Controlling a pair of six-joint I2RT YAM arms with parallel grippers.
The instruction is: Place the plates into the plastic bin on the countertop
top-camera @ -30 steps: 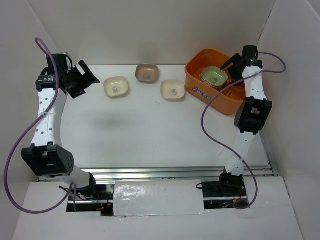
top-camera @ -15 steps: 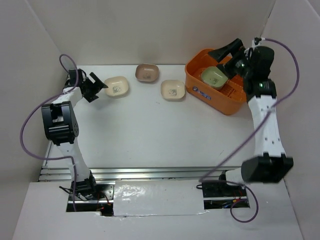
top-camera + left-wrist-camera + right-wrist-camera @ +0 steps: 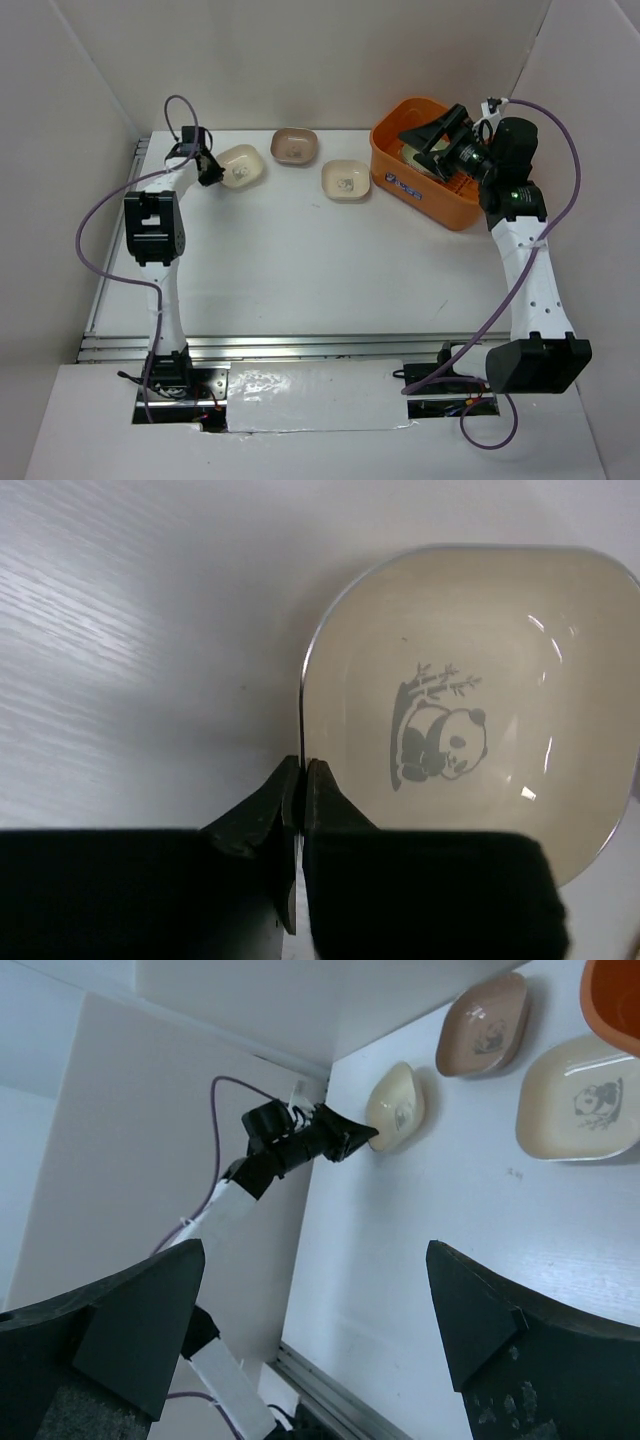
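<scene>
Three plates (image 3: 345,180) on countertop (image 3: 300,260), one bin (image 3: 400,185)

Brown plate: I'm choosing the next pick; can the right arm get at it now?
Probably yes: the right pincer is open and empty over the bin, and the brown plate lies uncovered on the table.

Countertop (image 3: 300,270): three plates in row near far wall. Far left: left plate (image 3: 243,166), with left gripper (image 3: 211,170) clamped on its left rim. Right of it, slightly further back: middle plate (image 3: 295,146). Further right, nearer front: right plate (image 3: 346,180), just beside bin (image 3: 425,200). Bin sits in far right corner. Inside it: another plate (image 3: 414,154), with right gripper (image 3: 435,135) above.
</scene>
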